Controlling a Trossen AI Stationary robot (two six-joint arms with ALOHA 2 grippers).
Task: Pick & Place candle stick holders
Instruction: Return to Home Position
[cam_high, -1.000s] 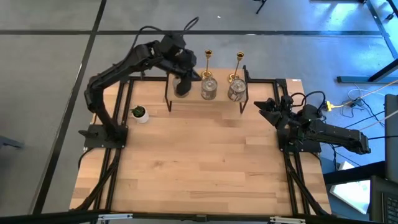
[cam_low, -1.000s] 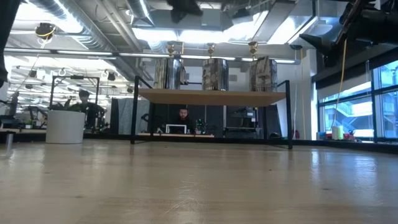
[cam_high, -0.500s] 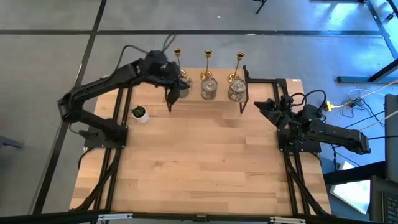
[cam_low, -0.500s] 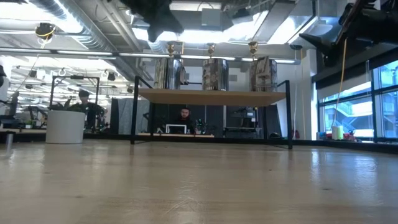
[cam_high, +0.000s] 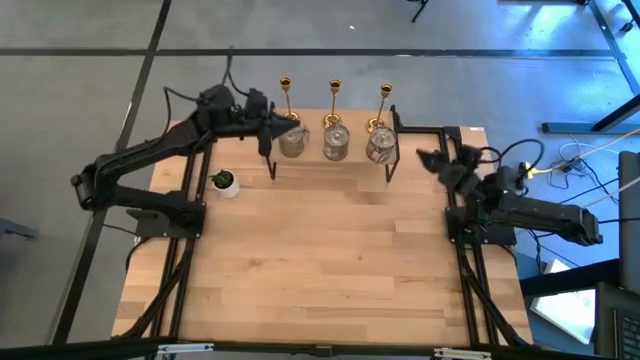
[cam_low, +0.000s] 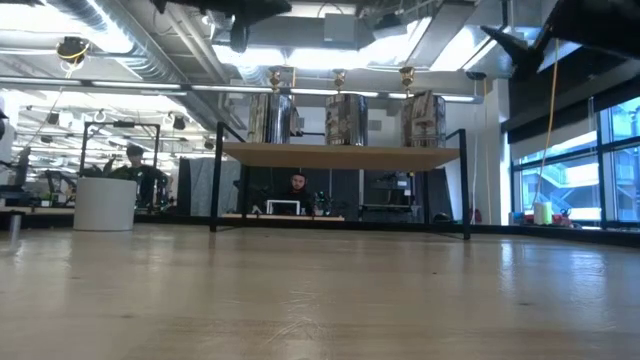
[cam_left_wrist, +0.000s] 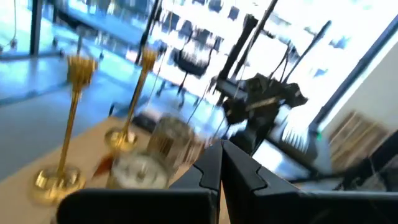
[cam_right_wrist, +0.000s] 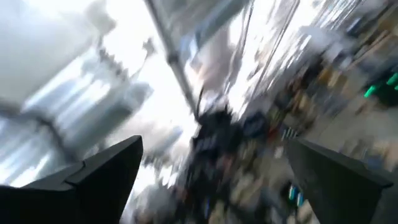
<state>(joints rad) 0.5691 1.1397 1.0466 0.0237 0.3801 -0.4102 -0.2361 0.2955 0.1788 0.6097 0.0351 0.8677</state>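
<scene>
Three gold candle stick holders (cam_high: 334, 92) with slim stems stand in a row on a raised wooden shelf (cam_high: 350, 162) at the table's far edge. Three squat silvery-glass holders (cam_high: 335, 142) stand in front of them. In the low view the glass holders (cam_low: 345, 118) sit on the shelf top. My left gripper (cam_high: 270, 128) is shut and level, just left of the leftmost glass holder (cam_left_wrist: 140, 171), with nothing between its fingers (cam_left_wrist: 208, 168). My right gripper (cam_high: 432, 165) hangs open near the shelf's right end, holding nothing.
A small white pot with a green plant (cam_high: 224, 182) stands on the table left of the shelf's legs. The shelf's black frame (cam_low: 216, 175) rises from the table. Bare wooden table (cam_high: 320, 260) stretches from the shelf to the near edge. People sit in the room behind (cam_low: 295, 185).
My left gripper has drawn back from above the leftmost glass holder toward the table's left edge, turning from pointing down to level; it stays shut. The leftmost gold and glass holders now show uncovered. My right gripper has tipped its fingers upward.
</scene>
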